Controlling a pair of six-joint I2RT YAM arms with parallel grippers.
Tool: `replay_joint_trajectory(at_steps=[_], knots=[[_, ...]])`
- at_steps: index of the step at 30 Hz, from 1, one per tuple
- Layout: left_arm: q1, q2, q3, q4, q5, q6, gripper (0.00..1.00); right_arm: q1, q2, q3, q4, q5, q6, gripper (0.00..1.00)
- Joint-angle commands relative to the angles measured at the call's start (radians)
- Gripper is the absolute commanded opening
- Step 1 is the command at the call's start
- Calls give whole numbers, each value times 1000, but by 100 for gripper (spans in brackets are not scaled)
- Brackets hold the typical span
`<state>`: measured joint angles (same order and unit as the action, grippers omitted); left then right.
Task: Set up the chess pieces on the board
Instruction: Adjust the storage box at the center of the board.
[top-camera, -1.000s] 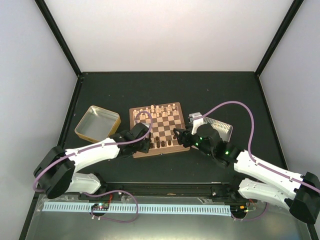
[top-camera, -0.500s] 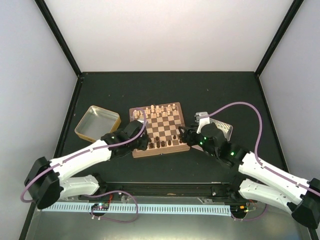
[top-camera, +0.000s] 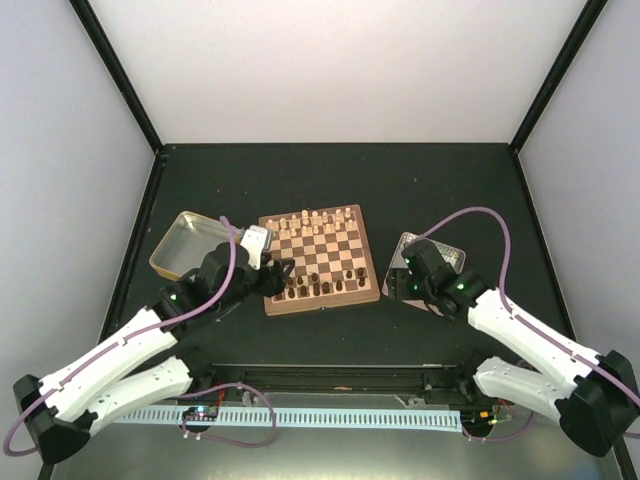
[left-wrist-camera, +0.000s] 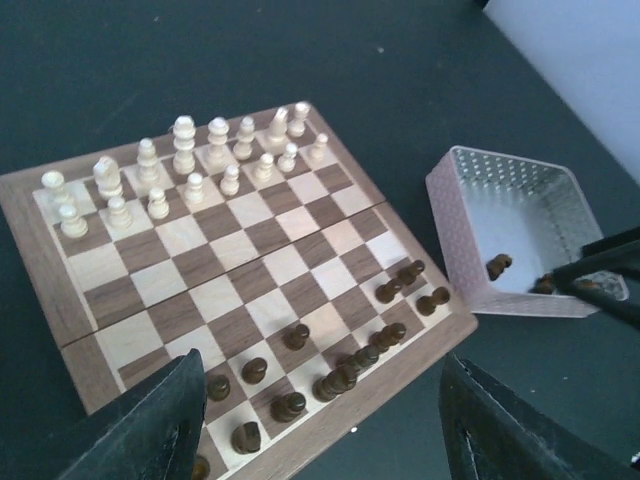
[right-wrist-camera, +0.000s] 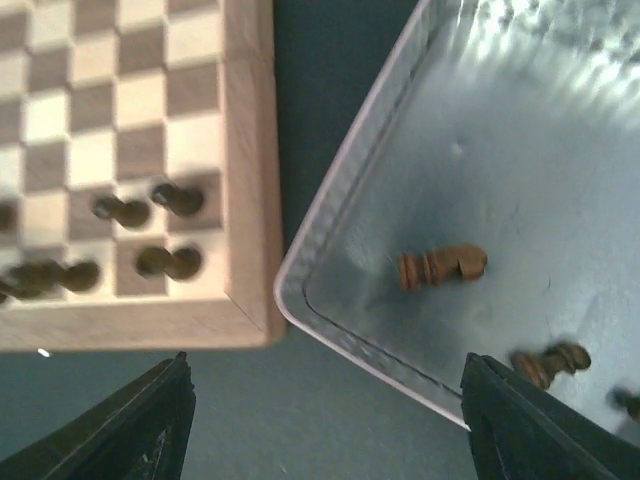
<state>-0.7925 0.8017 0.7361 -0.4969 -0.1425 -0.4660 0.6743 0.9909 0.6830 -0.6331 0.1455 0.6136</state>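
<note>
The board (top-camera: 318, 303) lies mid-table. Cream chess pieces (top-camera: 315, 222) fill its two far rows, and dark ones (top-camera: 320, 285) stand in its near rows. In the left wrist view the cream pieces (left-wrist-camera: 185, 150) stand far across the board (left-wrist-camera: 200, 265), the dark ones (left-wrist-camera: 345, 375) close. My left gripper (top-camera: 277, 274) hovers open and empty by the near-left corner (left-wrist-camera: 325, 440). My right gripper (top-camera: 395, 285) is open and empty (right-wrist-camera: 325, 430) between the board's corner (right-wrist-camera: 245, 200) and the tray. A dark knight (right-wrist-camera: 440, 268) lies flat in that tray.
The pink-rimmed tray (top-camera: 445, 255) sits right of the board, its wall (left-wrist-camera: 455, 235) and rim (right-wrist-camera: 350, 170) near the right fingers. Another dark piece (right-wrist-camera: 550, 362) lies inside it. A yellow-rimmed tin (top-camera: 193, 245) stands left of the board.
My left gripper has risen over the board's near-left corner and opened. My right gripper has moved right, from the board's near-right edge to the tray's corner.
</note>
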Motion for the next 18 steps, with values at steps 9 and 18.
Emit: replay_joint_trajectory(at_steps=[9,18], knots=[[2,-3,33,50,80,96,66,-55,305,14,5,-87,-96,67],[7,52,69,54,42,113,66,-91,420,72,77,30,11,30]])
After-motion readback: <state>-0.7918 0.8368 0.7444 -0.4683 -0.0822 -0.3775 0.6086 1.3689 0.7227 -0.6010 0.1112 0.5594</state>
